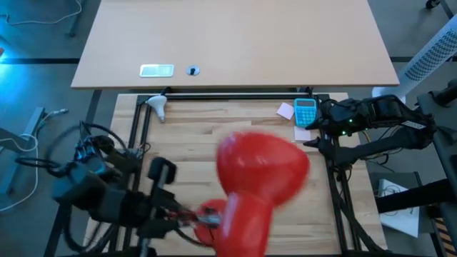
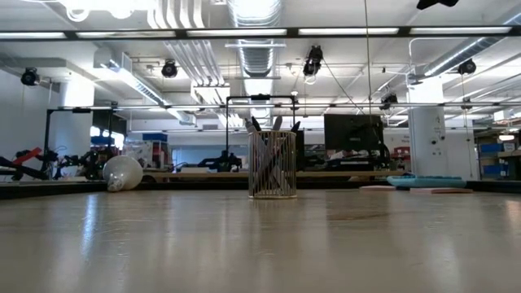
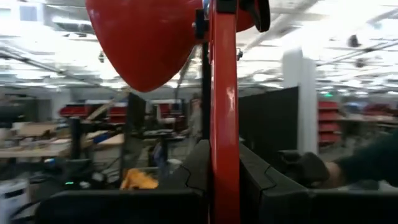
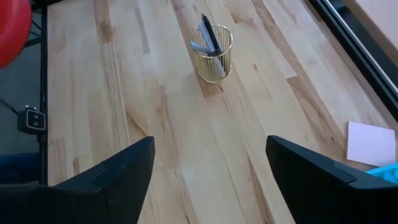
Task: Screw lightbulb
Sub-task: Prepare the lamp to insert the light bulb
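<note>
The bulb (image 1: 157, 107) lies on its side on the table (image 1: 193, 135), near the far left corner. Nothing touches it. In the low view the bulb (image 2: 122, 172) shows far off at the left, with its screw base toward the camera.

The left gripper (image 1: 187, 216) is at the near edge of the table. Its fingers (image 3: 255, 180) are clenched around the red pole of the lamp (image 1: 258, 178) (the pole runs straight up between them in the left wrist view). The lamp's big red shade (image 1: 263, 165) hangs high over the middle of the table, well apart from the bulb.

The right gripper (image 1: 314, 134) is at the right side of the table, above the wood. Its fingers (image 4: 112, 180) are spread wide and hold nothing.

A gold wire cup (image 4: 213, 53) with pens in it stands on the table, out in front of the right gripper. In the low view the cup (image 2: 272, 163) is in the middle.

A blue calculator (image 1: 305, 112) and a pink note (image 1: 285, 111) lie near the far right corner, just beside the right arm.
</note>
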{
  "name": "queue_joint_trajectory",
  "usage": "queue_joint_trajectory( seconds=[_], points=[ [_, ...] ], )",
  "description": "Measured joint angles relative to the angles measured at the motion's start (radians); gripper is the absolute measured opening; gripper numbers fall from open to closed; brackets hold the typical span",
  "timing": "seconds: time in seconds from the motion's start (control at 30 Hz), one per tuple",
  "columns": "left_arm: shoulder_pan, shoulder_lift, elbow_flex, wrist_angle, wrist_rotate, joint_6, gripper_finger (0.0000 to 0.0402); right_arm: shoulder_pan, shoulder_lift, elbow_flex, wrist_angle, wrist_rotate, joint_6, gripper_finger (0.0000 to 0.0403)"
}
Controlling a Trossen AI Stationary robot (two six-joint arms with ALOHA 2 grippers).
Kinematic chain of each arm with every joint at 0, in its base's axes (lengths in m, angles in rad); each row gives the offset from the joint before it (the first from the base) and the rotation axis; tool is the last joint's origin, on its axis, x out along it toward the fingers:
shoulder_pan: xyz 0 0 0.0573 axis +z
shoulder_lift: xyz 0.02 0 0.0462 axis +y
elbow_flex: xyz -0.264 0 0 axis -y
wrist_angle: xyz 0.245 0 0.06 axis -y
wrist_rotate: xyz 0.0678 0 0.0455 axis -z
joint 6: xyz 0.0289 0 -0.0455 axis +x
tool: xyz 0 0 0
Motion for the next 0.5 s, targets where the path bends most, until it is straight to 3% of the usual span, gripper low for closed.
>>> queue_joint_trajectory(
  seconds=[0.17,0.23,0.27,0.4,0.5],
  points=[
    [0.004,-0.043,0.005,-0.098,-0.314,-0.058,0.0026,0.0,0.0,0.0,0.0,0.0,0.014,0.0298],
    [0.011,-0.048,0.005,-0.188,-0.352,-0.111,0.0026,0.0,0.0,0.0,0.0,0.0,0.027,0.0301],
    [0.015,-0.05,0.004,-0.24,-0.303,-0.137,0.0026,0.0,0.0,0.0,0.0,0.0,0.027,0.0302],
    [0.016,-0.044,0.001,-0.302,0.049,-0.188,0.0026,0.0,0.0,0.0,0.0,0.001,0.025,0.0304],
    [0.014,-0.024,0.001,-0.254,0.117,-0.214,0.0026,0.0,0.0,0.0,0.0,0.007,0.004,0.0301]
  ],
)
